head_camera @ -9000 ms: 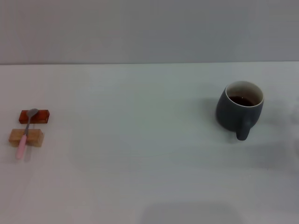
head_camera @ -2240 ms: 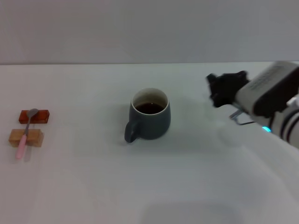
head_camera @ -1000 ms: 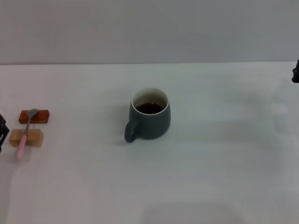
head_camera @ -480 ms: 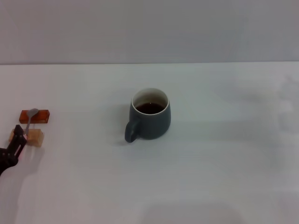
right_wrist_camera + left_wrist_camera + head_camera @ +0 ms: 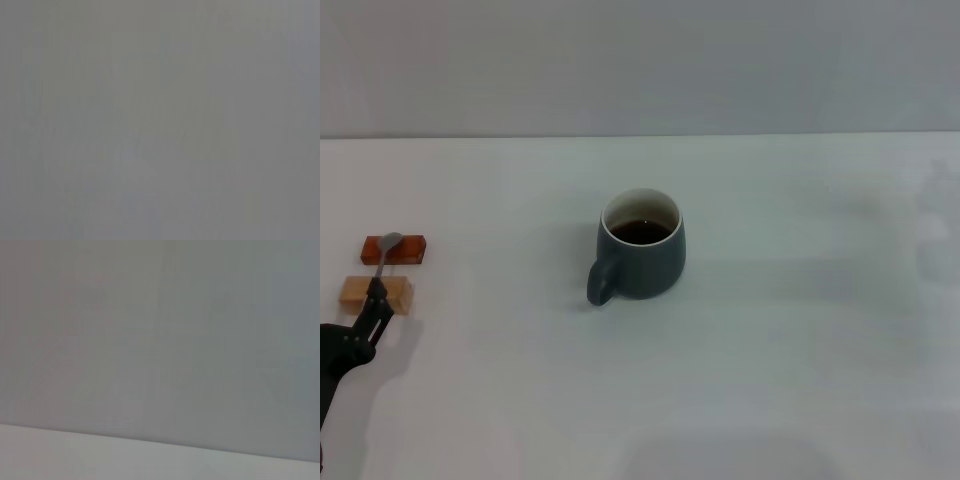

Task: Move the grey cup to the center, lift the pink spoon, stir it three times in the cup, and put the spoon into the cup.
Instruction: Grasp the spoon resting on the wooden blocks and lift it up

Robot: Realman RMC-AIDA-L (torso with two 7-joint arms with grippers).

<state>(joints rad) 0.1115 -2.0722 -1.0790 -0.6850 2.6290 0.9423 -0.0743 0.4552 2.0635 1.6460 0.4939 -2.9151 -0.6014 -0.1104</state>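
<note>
Since half a second ago my left gripper (image 5: 377, 298) has closed in over the pink spoon (image 5: 382, 262) on its blocks, left bench edge; finger state unclear. Grey cup (image 5: 640, 245) sits centred. Next: grip the handle, lift.

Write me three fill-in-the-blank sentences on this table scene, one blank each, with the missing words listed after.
1. The grey cup stands upright near the table's middle, its handle turned toward the robot's ____ side.
2. The pink spoon has its metal bowl over the ____ block.
3. The left gripper is at the tan wooden block, covering the spoon's ____.

Missing words: left; red-brown; handle
</note>
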